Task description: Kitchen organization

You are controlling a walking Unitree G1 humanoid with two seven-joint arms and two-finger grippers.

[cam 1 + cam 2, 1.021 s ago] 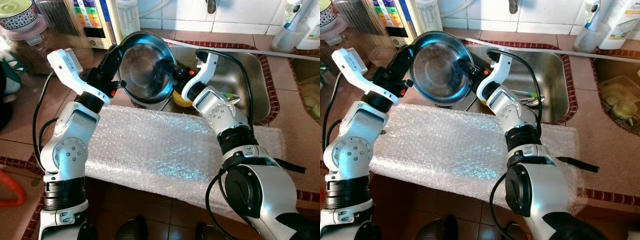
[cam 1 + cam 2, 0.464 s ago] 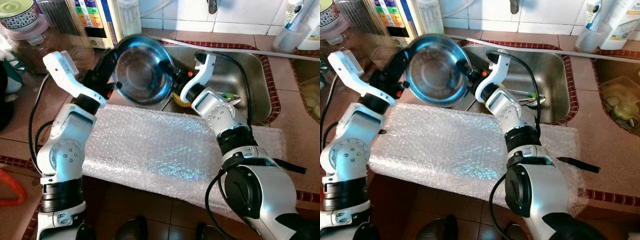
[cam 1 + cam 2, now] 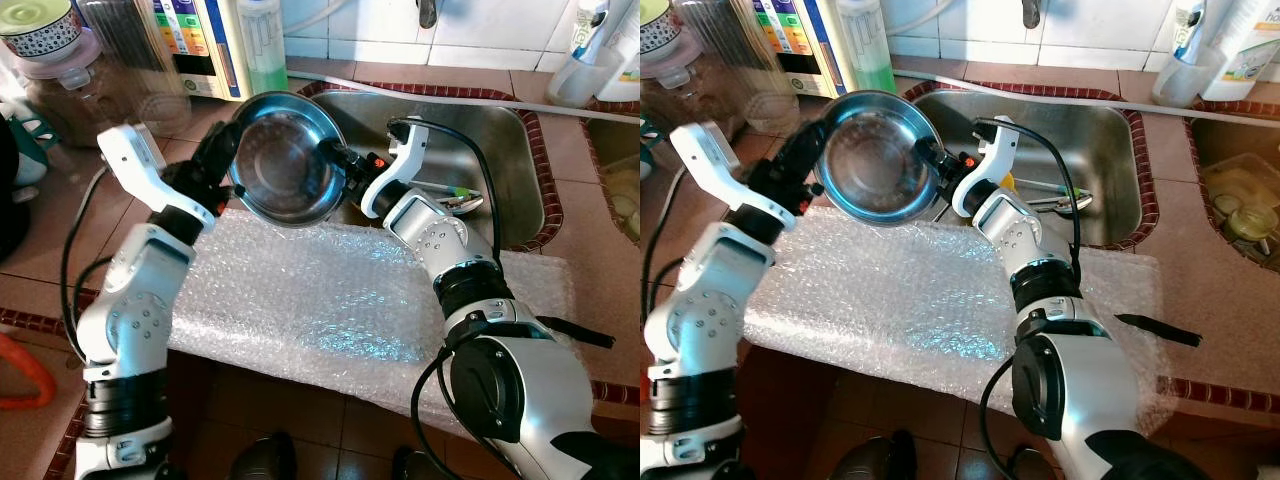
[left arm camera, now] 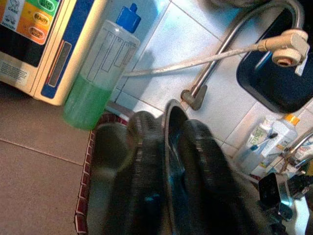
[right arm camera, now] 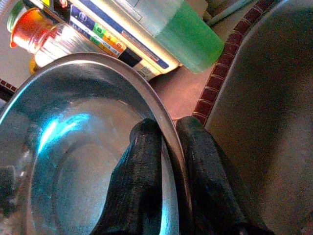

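A round steel bowl point(image 3: 288, 158) hangs tilted above the far edge of a bubble wrap sheet point(image 3: 330, 295), its hollow facing me. My left gripper point(image 3: 226, 152) is shut on its left rim; in the left wrist view the thin rim point(image 4: 168, 147) runs between the two black fingers point(image 4: 146, 166). My right gripper point(image 3: 337, 160) is shut on the right rim, with one finger point(image 5: 142, 186) inside the bowl point(image 5: 73, 147) and the other outside.
A steel sink point(image 3: 500, 150) lies behind the bowl with cutlery point(image 3: 455, 198) and something yellow in it. A green-liquid bottle point(image 3: 262, 50), an appliance point(image 3: 190, 45) and jars stand at the back left. White bottles point(image 3: 600, 50) stand back right.
Both grippers have brought the bowl lower and nearer, from over the sink's left edge toward the bubble wrap. The green bottle behind it now shows.
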